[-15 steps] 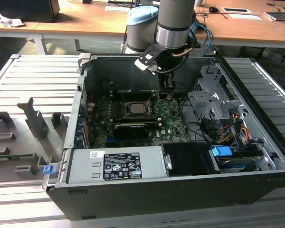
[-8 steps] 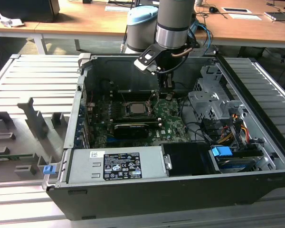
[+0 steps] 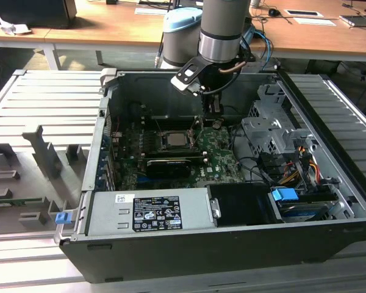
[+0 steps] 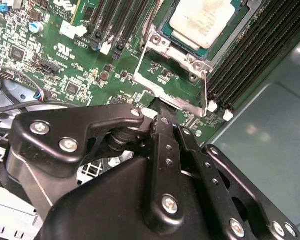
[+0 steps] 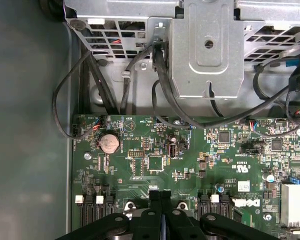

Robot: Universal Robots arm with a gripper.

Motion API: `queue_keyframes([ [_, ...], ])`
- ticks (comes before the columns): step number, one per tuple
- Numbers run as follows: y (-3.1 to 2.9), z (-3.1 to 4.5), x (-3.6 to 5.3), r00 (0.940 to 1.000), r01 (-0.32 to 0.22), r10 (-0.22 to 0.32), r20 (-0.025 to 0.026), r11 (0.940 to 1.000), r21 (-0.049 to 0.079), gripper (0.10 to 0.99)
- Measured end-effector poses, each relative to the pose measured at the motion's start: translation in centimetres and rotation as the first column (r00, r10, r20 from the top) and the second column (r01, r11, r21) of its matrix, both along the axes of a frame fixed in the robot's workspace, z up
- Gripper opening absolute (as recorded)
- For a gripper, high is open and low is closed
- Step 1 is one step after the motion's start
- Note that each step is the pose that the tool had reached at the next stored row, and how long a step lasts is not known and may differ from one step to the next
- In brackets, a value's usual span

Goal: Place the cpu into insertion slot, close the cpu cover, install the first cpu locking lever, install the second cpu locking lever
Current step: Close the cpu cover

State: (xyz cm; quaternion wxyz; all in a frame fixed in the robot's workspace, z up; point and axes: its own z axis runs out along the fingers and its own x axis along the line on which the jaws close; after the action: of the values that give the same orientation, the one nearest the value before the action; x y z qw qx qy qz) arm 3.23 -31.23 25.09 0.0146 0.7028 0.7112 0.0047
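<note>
Hangs straight down into the case (image 3: 158, 91), gripper (image 4: 160, 106) just beside the slot (image 4: 165, 35), fingers (image 5: 154, 210) clenched together, tips at the near bar of the cover (image 4: 182, 103), swung open off the slot. Cpu (image 4: 202, 20) seated in the slot. Memory sockets (image 4: 250, 55) flanking the slot; cables (image 5: 157, 70) and drive cage (image 5: 205, 50) farther off.

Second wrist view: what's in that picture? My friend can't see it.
A black gripper, fingers shut together, has its tips at the edge of the open silvery cover frame. Past the frame, the pale square chip sits in its place on the green board, beside long black slots.
</note>
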Motion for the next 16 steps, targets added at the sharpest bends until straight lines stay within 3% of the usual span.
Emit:
queue_keyframes([
  [16,0.00,0.00,-0.26,1.0000,0.000,0.000,0.0000,1.0000,0.000,0.106],
])
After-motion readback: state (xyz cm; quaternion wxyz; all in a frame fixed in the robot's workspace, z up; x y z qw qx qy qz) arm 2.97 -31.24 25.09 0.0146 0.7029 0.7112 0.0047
